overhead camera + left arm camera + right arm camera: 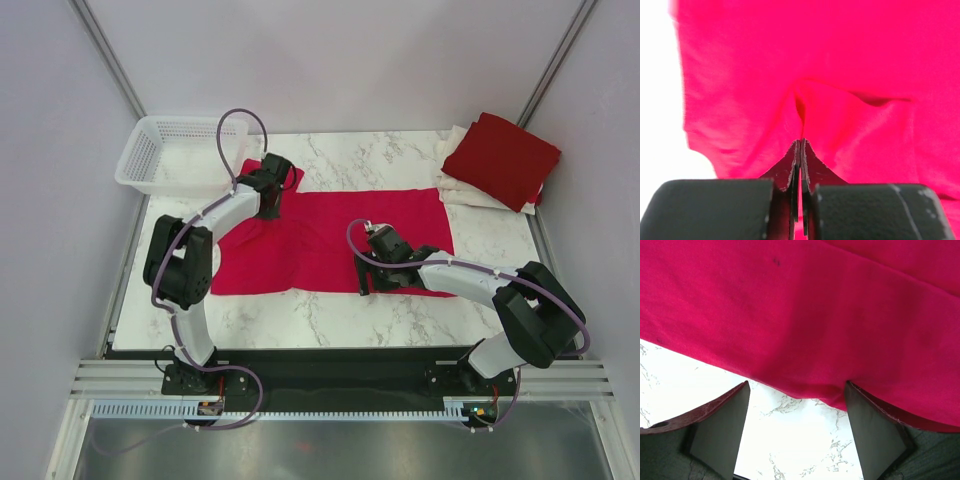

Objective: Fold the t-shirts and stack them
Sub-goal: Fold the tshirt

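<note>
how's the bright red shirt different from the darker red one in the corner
The crimson shirt lies spread out mid-table; the darker red shirt is folded. The crimson shirt rests on the table; the darker one tops folded white shirts. The left gripper pinches the crimson shirt; nothing touches the darker one. Both are plain.

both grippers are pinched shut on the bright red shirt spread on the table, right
No. The left gripper is shut on the bright red shirt, but the right gripper is open, fingers spread at the shirt's edge; the right wrist view shows it.
</note>
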Tool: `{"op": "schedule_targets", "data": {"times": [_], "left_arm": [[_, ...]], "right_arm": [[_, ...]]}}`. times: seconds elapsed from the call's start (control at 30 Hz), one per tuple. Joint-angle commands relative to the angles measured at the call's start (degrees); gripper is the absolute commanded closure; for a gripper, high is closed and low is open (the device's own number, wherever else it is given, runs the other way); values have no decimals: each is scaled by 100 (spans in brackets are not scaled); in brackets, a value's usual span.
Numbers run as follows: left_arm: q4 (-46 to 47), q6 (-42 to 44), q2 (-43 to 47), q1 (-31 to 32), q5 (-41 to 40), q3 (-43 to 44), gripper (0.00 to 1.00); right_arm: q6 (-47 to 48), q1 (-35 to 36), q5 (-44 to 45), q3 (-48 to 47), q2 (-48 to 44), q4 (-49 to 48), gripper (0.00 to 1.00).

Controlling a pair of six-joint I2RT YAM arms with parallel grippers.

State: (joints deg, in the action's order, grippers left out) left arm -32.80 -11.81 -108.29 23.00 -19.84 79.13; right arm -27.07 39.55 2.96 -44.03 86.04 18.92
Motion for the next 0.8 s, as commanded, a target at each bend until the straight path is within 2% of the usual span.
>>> {"op": "schedule_targets", "data": {"times": [0.0, 0.17, 0.27, 0.3, 0.37, 0.43, 0.5, 0.57, 0.6, 0.7, 0.77], "left_arm": [[-244, 671, -69, -24, -924, 541, 98], [-456, 1444, -578, -112, -1671, 1042, 97], [-508, 1647, -859, -217, -1839, 1130, 90], [-508, 1656, -930, -296, -1840, 1122, 72], [-517, 1647, -1105, -410, -1840, 1157, 60], [-552, 1604, -1168, -569, -1910, 1218, 30], [-718, 1446, -1142, -622, -2120, 1306, 16], [-780, 1305, -949, -613, -2069, 1377, 8], [-816, 1104, -670, -578, -2016, 1368, 0], [-956, 604, 32, -412, -1683, 1246, 0], [-957, 304, 438, -315, -1079, 886, 0]], "right_arm": [[79, 0, 20, 263, 247, 139, 15], [88, 0, 11, 307, 273, 42, 15], [88, -9, 3, 325, 273, -2, 14], [97, 0, 3, 325, 264, -2, 14], [114, -9, -15, 334, 255, -20, 14], [114, 0, -50, 342, 229, -11, 14], [114, 0, -76, 343, 203, -11, 14], [114, 0, -85, 334, 176, -11, 14], [106, -9, -103, 325, 168, -2, 14], [26, 0, -199, 89, 133, 59, 14], [-26, 0, -235, -52, 27, 86, 14]]}}
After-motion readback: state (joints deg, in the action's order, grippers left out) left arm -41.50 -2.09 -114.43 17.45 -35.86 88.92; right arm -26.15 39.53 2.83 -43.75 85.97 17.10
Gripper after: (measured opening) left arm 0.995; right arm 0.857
